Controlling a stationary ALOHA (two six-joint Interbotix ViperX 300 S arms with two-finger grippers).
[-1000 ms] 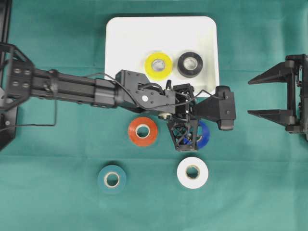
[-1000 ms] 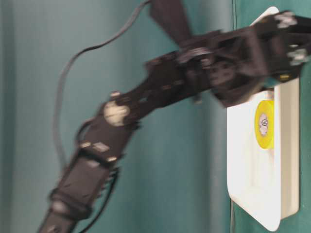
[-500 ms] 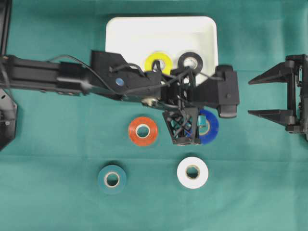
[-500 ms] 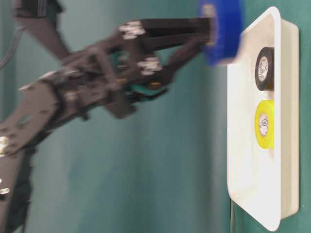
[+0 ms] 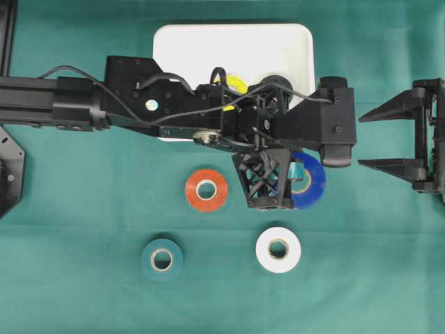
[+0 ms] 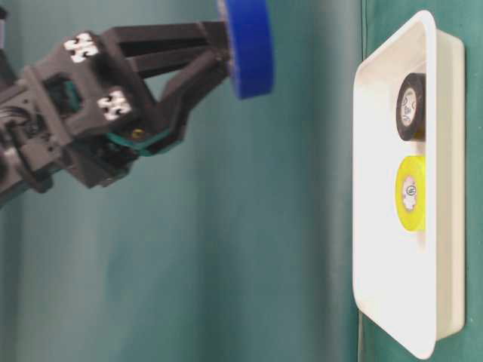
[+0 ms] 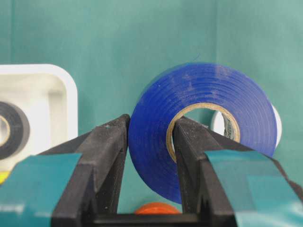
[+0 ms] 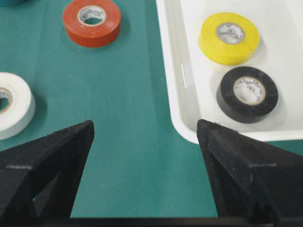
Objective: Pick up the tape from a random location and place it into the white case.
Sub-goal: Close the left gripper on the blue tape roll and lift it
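My left gripper (image 7: 150, 123) is shut on the blue tape (image 7: 213, 90): one finger presses its outer face and the other sits inside its core. The roll hangs nearly flat in the air, well above the green cloth (image 6: 247, 47), and in the overhead view it lies just below the white case's lower right corner (image 5: 311, 182). The white case (image 5: 208, 49) holds a yellow tape (image 8: 228, 38) and a black tape (image 8: 247, 94), both partly hidden under the arm from overhead. My right gripper (image 5: 361, 141) stands open at the right edge, with nothing between its fingers.
On the cloth lie an orange tape (image 5: 206, 189), a white tape (image 5: 278, 249) and a teal tape (image 5: 161, 259). The left arm (image 5: 83, 111) stretches across the lower part of the case. The case's raised rim (image 8: 184, 94) lies ahead of the right gripper.
The left gripper has lifted the blue tape off the cloth and carried it higher. The arm has risen with it. The right gripper has not moved.
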